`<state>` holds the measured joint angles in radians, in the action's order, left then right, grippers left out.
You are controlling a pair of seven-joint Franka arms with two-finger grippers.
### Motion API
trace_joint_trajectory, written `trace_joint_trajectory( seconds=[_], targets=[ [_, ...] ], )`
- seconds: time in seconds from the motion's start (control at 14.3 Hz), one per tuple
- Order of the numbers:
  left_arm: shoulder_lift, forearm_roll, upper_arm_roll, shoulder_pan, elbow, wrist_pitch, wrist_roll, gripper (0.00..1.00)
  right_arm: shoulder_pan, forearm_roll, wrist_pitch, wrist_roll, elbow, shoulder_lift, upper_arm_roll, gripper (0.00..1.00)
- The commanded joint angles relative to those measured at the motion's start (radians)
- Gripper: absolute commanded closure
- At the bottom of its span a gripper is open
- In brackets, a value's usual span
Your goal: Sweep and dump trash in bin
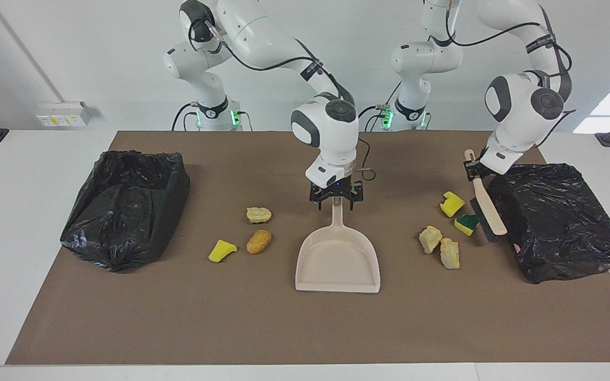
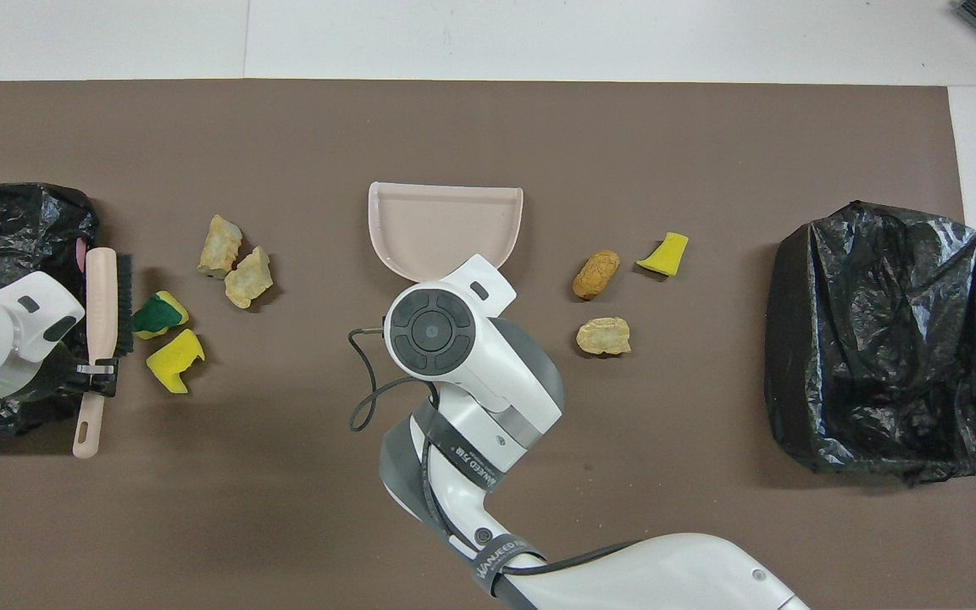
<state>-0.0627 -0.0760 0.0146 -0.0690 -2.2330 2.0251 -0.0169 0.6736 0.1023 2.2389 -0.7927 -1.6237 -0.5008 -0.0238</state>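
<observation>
The left gripper [image 1: 475, 170] was clamped tight on the handle of the brush [image 1: 486, 206], its jaws held partly open by it; the bristle end sat on the mat [image 1: 305, 328] beside the bin [image 1: 559, 222] at the left arm's end of the desk, touching the green-topped sponge [image 1: 466, 224]. A yellow sponge [image 1: 451, 203] lay just beside that one, nearer the robots, and two tan lumps [image 1: 440, 246] lay farther out.

The right gripper [image 1: 336, 199] was down over the handle of the dustpan [image 1: 338, 259] in the middle of the mat, jaws astride it; whether they gripped it I could not tell.

Toward the right arm's end, two crusts [image 1: 258, 228] and a yellow wedge [image 1: 222, 250] lay on the mat near the other bin [image 1: 125, 206].
</observation>
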Motion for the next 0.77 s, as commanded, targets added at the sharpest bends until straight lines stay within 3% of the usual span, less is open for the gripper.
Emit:
trace_joint_trajectory(
  seconds=[0.0,0.07,0.14,0.28,0.35,0.42,0.49,0.7],
  targets=[
    [0.012,-0.024,-0.012,-0.020,0.006,0.030,-0.005,1.00,0.001,0.031,-0.007,-0.017,-0.010,0.013,0.002,0.23],
    [0.008,-0.024,-0.012,-0.018,-0.008,0.029,-0.003,1.00,0.001,0.036,-0.018,-0.019,-0.008,0.013,0.002,0.24],
    [-0.002,-0.024,-0.013,-0.014,-0.032,0.029,0.002,1.00,0.001,0.037,-0.024,-0.017,-0.007,0.013,0.002,0.34],
    [-0.017,-0.024,-0.016,0.006,-0.056,0.015,0.006,1.00,0.010,0.039,-0.039,-0.014,-0.002,0.016,0.002,0.65],
    [-0.026,-0.024,-0.018,0.017,-0.066,0.015,0.018,1.00,0.012,0.039,-0.044,-0.011,0.001,0.018,0.002,0.71],
    [-0.031,-0.021,-0.016,0.043,-0.076,0.007,0.055,1.00,0.009,0.040,-0.047,-0.007,0.001,0.021,0.001,0.90],
    [-0.037,-0.021,-0.018,0.060,-0.079,-0.005,0.081,1.00,0.009,0.040,-0.061,-0.005,0.002,0.024,0.001,1.00],
    [-0.037,-0.015,-0.019,0.145,-0.077,-0.034,0.182,1.00,0.001,0.028,-0.076,0.006,-0.002,0.053,0.001,1.00]
  ],
)
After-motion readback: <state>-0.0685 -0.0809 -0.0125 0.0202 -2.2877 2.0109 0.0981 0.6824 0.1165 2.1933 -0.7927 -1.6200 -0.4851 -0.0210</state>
